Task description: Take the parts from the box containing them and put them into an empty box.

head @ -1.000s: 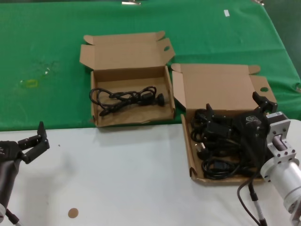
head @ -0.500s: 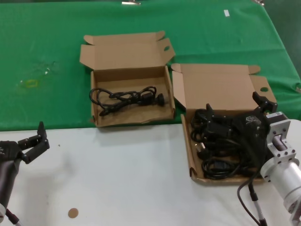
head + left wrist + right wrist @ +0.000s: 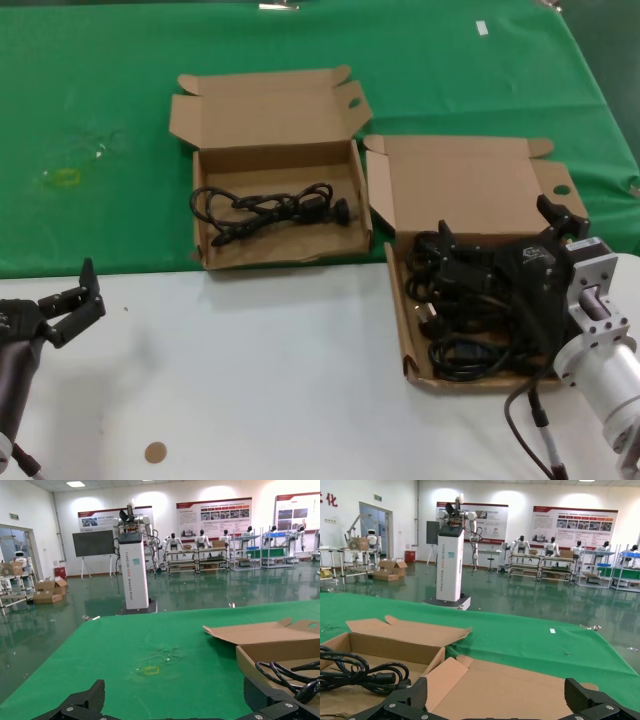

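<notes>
On the right side of the surface (image 3: pixel 290 400), the wide cardboard box (image 3: pixel 470 190) with the small round hole in its corner flap lies open, its tray crowded with black power cables (image 3: pixel 465 325). The right gripper (image 3: pixel 500 232) is low over that tray, its two black fingers spread wide, one tip near the tray's back left and the other by the round-holed flap; nothing is held between them. In the right wrist view the fingertips (image 3: pixel 412 695) frame the plain lid from either side, well apart.

The squarer box (image 3: pixel 270 110) with the eared lid and oval hole sits farther back and to the left, on the green cloth (image 3: pixel 100 100), just beside the wide box without clearly touching it. One black cable (image 3: pixel 270 208) already lies coiled along its floor.

The left gripper (image 3: pixel 72 295) hangs at the near left edge, over the white part of the surface, well apart from both boxes; its fingers are parted and hold nothing. Its wrist view looks across the green cloth toward the squarer box's edge and the cable inside. A small brown disc (image 3: pixel 154 452) lies on the white area near the front
</notes>
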